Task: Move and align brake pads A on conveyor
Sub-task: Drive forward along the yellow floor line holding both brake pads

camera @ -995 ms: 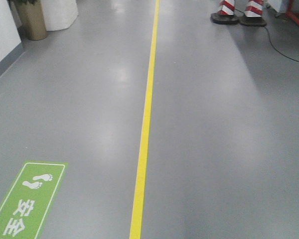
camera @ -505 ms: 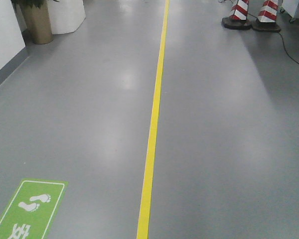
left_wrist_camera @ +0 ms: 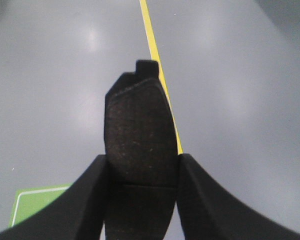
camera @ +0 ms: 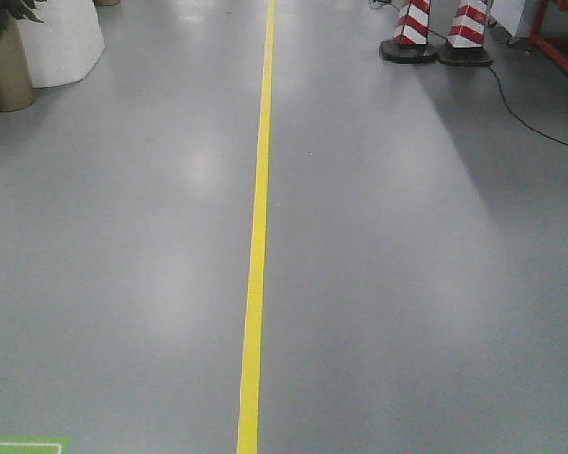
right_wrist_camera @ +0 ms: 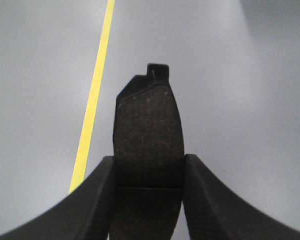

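Note:
In the left wrist view my left gripper (left_wrist_camera: 142, 167) is shut on a brake pad (left_wrist_camera: 139, 135), a dark oblong pad with a groove across it, held above the grey floor. In the right wrist view my right gripper (right_wrist_camera: 149, 167) is shut on a second brake pad (right_wrist_camera: 149, 132) of the same look, also carried over the floor. Each pad sticks out forward between the black fingers, tab end away from the wrist. The conveyor is out of view in every frame. Neither gripper shows in the front view.
A yellow floor line (camera: 256, 246) runs straight ahead over the glossy grey floor. Two red-and-white cones (camera: 440, 28) stand far right beside a black cable (camera: 525, 113) and a red frame (camera: 559, 38). A white block (camera: 62, 38) and a planter (camera: 5, 66) stand far left. A green floor sign (left_wrist_camera: 37, 202) lies below.
The front view has advanced along the yellow line and swung, so the green footprint sign has slid almost out at the bottom left and the cones have shifted left.

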Robot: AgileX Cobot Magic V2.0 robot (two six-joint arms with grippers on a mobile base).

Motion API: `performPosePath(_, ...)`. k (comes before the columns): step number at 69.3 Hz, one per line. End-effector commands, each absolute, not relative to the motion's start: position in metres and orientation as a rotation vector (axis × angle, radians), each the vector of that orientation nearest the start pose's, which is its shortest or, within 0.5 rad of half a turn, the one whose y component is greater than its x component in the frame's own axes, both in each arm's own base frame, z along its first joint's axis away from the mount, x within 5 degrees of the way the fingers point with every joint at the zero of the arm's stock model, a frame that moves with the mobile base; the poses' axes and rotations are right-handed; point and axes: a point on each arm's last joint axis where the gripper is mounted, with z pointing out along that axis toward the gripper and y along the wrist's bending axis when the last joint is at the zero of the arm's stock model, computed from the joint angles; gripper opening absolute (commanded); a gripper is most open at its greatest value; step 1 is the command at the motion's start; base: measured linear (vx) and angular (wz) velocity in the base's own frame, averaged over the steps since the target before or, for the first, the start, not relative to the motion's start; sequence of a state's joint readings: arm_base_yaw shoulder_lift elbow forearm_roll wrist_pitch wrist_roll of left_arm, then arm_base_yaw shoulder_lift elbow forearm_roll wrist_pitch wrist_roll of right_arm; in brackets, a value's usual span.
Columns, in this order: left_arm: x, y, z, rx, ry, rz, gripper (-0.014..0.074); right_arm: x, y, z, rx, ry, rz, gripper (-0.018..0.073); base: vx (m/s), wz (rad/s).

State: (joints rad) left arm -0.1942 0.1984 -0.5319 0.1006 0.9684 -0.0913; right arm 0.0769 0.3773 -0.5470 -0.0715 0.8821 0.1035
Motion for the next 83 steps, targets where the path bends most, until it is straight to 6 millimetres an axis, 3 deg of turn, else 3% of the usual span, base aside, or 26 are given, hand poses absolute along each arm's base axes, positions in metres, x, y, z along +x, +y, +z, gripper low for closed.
performPosePath(1,0.0332,0.0008,0.3071,0.118,2.008,-0.058,-0.0006,0.0665,-0.0008,0.3094,0.007,2.091,0.005,-0.0004,0.52,-0.17)
performPosePath(83,0.0332,0.0009,0.3071,0.118,2.007,-0.057,-0.0006,0.0664,-0.0008,0.3093,0.007,2.092,0.005,-0.0004,0.61,0.0)
